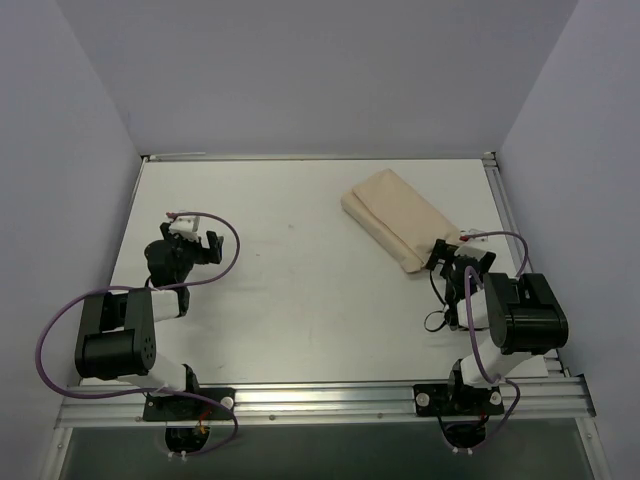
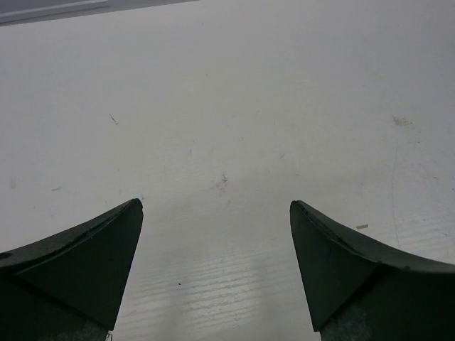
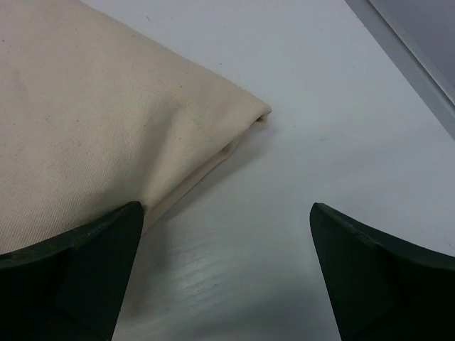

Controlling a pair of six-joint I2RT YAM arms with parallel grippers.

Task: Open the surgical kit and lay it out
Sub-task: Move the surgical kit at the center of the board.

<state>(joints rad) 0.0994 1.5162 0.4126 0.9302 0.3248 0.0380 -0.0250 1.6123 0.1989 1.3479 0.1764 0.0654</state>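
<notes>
My left gripper (image 2: 217, 209) stands wide over the bare table (image 2: 234, 106), holding nothing. My right gripper (image 3: 224, 213) is wide too and empty, one finger (image 3: 85, 263) at the near corner of the beige cloth bundle (image 3: 92, 121), which lies folded shut at far right.

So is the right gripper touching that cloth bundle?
Cannot tell. In the right wrist view the right gripper overlaps the edge of the cloth bundle; no contact or gap shows.
</notes>
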